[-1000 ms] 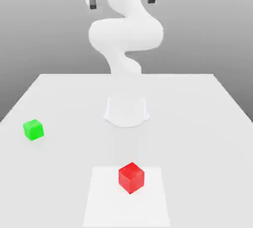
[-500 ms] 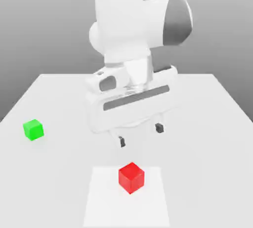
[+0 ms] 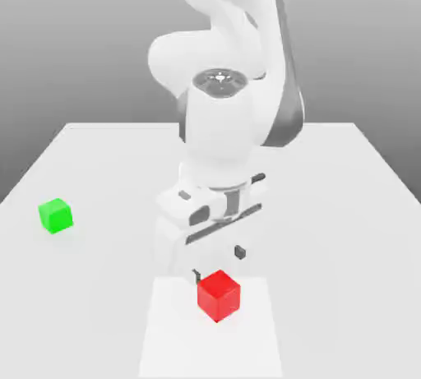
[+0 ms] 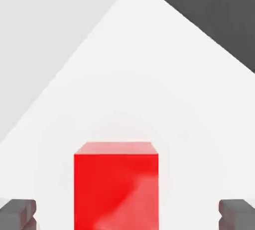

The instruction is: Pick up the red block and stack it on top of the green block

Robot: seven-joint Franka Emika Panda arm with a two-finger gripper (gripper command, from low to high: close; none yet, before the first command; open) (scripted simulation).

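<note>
Change: you are seeing the arm coming down fast; a second ago the gripper was hanging high at the top of the exterior view, half a second ago it was mid-height, and now the gripper is sitting just above and behind the red block.
Meaning: the approach is nearly done, as far as you can judge; the grasp itself is not yet made, and the lift and the carry are all ahead of you.
Hand: the fingers are standing spread wide, one to each side of the red block in the hand view, with clear gaps on both sides and nothing pinched.
Red block: it is resting on the lighter square patch of the table, near the front edge in the exterior view, in the same spot as in both earlier frames.
Green block: the green block is sitting well apart, toward the exterior view's left, unmoved from the earlier frames.
Watch: you are likely needing a little more descent before closing, so the fingertips straddle the cube's sides rather than clip its top.
</note>
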